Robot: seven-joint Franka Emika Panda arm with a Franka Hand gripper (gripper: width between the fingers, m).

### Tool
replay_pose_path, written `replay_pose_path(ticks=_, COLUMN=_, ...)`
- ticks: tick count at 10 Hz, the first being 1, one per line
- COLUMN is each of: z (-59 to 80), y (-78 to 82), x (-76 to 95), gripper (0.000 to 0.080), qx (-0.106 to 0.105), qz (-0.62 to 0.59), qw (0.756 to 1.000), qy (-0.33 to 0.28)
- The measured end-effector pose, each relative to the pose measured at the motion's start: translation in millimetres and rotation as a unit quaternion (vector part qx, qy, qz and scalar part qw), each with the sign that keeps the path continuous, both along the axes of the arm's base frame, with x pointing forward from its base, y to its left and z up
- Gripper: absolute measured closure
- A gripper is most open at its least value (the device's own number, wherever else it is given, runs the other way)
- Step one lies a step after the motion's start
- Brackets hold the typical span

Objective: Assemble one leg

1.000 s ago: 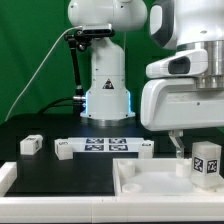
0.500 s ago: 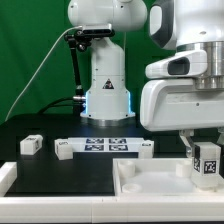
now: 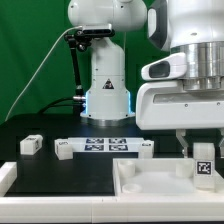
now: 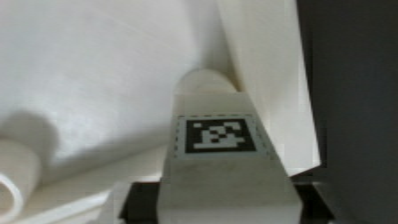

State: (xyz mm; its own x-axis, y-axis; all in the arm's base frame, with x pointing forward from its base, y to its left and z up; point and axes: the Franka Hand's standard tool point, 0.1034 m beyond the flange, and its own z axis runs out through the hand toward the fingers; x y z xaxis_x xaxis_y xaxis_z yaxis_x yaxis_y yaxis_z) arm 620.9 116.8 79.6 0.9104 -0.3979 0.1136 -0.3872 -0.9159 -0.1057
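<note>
The leg stands upright at the exterior view's right. Its tag faces that camera, and its lower end is down inside the tray, close to the tray's front right corner. I cannot tell whether its foot already touches the tray floor or hangs just above it. A round socket shows under it in the wrist view.

The claw is pinching the leg by its upper part. The wrist view shows the leg running straight out from between the dark jaws, tag toward the lens, with one jaw against each flank. The leg looks centred in the grip rather than skewed.

The main risk, as I judge it, is seating. If the foot is not square over its mount, pressing or turning could jam it crooked or start it askew. The tray rim runs just beside the leg in the wrist view, so a small sideways drift could catch the leg on that wall and twist it in the grip. The plastic looks smooth, and the leg might slip between the jaws under a twisting load.

Well apart on the bench lie the marker board and the loose blocks.
</note>
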Motion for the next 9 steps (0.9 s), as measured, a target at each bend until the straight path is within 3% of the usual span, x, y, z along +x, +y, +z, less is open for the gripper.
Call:
replay_pose_path(ticks=2, z=-0.6, y=-0.3, x=-1.0, gripper=0.0508, qx=0.017, qz=-0.131, qw=0.991, qy=0.005)
replay_pose_path(ticks=5, z=-1.0, y=3.8, x=-3.3, gripper=0.0507, qx=0.036, qz=-0.341, qw=0.939, qy=0.012)
replay_pose_path(ticks=9, z=-1.2, y=2.9, x=-3.6, gripper=0.0507, qx=0.061, qz=-0.451, qw=0.890, qy=0.021)
